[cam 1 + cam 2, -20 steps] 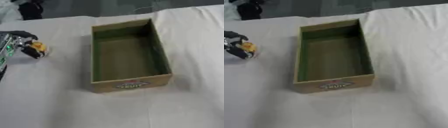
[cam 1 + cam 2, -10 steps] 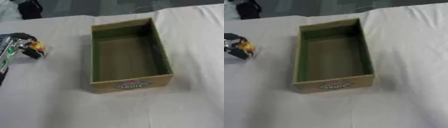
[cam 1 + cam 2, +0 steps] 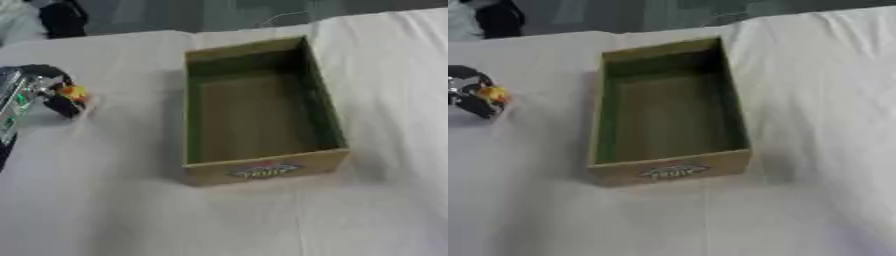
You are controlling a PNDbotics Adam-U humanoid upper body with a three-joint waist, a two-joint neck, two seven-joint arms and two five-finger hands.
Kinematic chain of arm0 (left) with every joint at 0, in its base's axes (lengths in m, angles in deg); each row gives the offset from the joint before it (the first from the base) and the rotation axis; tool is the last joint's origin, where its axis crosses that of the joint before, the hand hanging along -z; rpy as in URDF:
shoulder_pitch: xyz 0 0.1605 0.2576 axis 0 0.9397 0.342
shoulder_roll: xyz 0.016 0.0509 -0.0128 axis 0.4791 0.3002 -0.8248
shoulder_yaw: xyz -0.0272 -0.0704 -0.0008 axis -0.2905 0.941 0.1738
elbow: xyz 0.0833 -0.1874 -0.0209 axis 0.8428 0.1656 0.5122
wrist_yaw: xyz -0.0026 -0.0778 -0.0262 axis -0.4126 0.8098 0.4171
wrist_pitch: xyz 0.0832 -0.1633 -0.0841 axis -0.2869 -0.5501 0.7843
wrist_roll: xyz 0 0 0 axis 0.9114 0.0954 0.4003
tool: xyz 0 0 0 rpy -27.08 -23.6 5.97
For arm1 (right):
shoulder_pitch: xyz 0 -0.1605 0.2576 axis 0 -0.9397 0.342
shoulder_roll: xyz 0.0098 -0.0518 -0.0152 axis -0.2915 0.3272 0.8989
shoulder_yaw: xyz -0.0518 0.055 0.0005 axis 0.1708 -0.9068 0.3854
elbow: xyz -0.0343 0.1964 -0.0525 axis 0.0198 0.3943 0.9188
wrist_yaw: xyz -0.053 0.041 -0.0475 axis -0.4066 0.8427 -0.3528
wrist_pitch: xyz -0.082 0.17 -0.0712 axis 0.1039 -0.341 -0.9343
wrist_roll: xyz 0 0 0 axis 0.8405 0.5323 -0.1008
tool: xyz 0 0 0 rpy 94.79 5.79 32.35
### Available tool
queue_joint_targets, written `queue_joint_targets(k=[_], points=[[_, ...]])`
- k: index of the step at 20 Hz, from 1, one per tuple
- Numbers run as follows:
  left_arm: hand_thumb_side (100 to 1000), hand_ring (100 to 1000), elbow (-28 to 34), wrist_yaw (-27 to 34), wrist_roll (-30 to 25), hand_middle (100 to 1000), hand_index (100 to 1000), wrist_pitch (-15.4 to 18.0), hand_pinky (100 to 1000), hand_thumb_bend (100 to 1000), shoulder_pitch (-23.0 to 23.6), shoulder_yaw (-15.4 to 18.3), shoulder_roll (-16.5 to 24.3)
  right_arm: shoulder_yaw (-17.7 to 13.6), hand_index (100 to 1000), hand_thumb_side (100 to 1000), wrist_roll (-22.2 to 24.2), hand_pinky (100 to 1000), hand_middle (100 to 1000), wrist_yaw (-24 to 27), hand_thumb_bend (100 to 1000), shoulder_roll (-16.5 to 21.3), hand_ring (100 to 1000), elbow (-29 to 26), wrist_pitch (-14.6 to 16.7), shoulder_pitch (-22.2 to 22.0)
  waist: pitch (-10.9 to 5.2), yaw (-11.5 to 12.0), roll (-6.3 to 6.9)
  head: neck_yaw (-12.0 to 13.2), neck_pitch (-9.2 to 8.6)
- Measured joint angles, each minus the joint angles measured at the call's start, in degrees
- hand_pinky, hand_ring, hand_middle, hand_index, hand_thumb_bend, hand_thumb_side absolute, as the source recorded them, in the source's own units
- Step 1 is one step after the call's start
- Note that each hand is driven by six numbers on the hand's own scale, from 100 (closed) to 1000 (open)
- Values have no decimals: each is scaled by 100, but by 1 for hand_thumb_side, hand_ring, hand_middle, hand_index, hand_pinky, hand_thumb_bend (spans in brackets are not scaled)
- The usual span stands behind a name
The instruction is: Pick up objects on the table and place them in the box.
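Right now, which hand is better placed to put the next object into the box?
The left hand. It shows at the left edge, its fingers curled round a small orange and yellow object, with the empty box just beside it. The right hand is not in view.

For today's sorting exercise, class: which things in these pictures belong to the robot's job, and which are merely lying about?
Belongs to the job:
- box
- left hand, fingers curled round a small orange-yellow thing
- table

Just lying about:
- dark shape at the far edge
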Motion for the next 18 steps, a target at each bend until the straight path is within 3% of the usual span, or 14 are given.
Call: queue_joint_targets(k=[6, 10, 18], points=[[406, 675, 0, -100, 203, 616, 843, -14, 472, 100, 0, 0, -18, 0, 846, 804, -20, 728, 747, 0, 100, 0, 745, 0, 18, 18, 6, 0, -5, 3, -16], [376, 632, -2, -136, 368, 634, 823, -44, 428, 100, 0, 1, -46, 0, 846, 808, -26, 728, 747, 0, 100, 0, 745, 0, 21, 27, 7, 1, -10, 3, -20], [360, 512, 1, -196, 878, 503, 722, -200, 237, 100, 7, 2, -47, 0, 848, 811, -56, 728, 745, 0, 100, 0, 743, 0, 38, 27, 8, 7, -30, 3, -44]])
